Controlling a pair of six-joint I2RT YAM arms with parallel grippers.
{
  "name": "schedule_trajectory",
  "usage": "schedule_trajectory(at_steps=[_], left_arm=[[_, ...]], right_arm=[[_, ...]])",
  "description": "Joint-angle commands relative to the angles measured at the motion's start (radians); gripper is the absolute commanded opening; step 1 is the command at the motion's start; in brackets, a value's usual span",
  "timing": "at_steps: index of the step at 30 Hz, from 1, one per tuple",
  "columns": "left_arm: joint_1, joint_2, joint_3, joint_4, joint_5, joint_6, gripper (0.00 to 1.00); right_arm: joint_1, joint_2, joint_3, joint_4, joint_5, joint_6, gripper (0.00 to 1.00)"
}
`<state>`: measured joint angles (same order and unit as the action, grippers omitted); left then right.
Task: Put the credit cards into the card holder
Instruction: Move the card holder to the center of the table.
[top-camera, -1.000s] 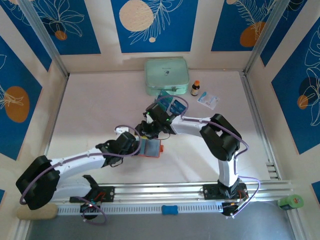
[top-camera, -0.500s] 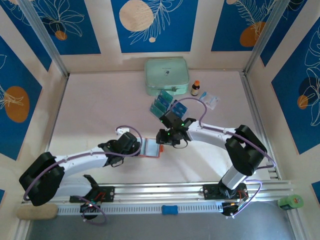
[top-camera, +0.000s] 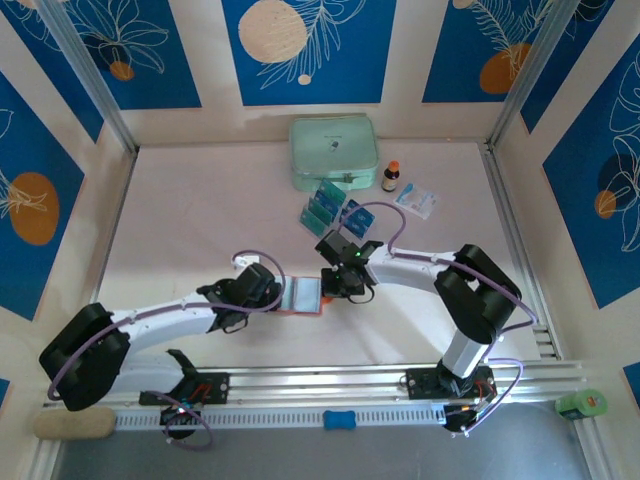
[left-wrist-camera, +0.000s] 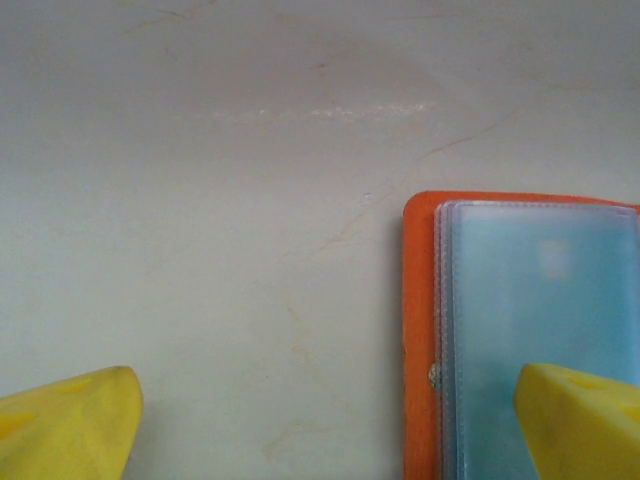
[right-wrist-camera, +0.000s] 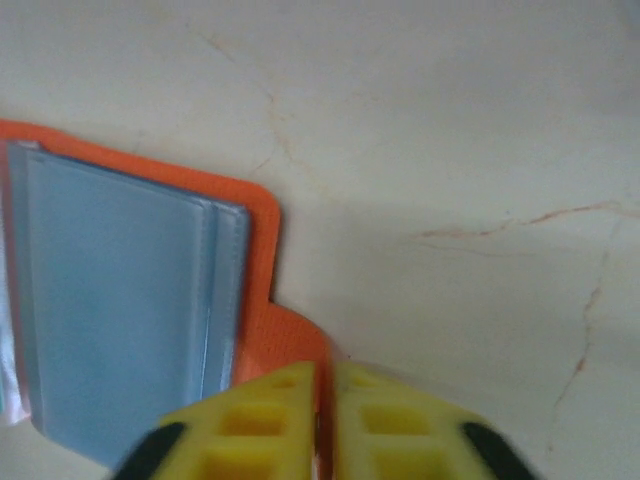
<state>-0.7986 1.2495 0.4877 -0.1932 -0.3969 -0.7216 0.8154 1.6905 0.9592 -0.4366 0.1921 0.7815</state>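
My card holder (top-camera: 300, 297) lies open and flat, orange cover down, pale clear sleeves up (its orange tab nipped between my right fingers (right-wrist-camera: 270, 420)). The credit cards (top-camera: 322, 205), teal-blue, stand bunched farther back, apart from it.

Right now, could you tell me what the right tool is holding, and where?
The right tool pinches the card holder by its orange tab.
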Motion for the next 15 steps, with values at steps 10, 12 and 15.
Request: schedule_trajectory(at_steps=[10, 12, 15], left_arm=[[0.009, 0.077, 0.035, 0.048, 0.039, 0.026, 0.96], [0.009, 0.079, 0.034, 0.051, 0.040, 0.028, 0.96], [0.009, 0.082, 0.032, 0.053, 0.043, 0.028, 0.96]], right_arm=[[-0.061, -0.081, -0.088, 0.003, 0.003, 0.001, 0.01], [-0.064, -0.090, -0.093, 0.012, -0.012, -0.001, 0.13], [-0.068, -0.117, -0.080, -0.003, -0.020, -0.018, 0.26]])
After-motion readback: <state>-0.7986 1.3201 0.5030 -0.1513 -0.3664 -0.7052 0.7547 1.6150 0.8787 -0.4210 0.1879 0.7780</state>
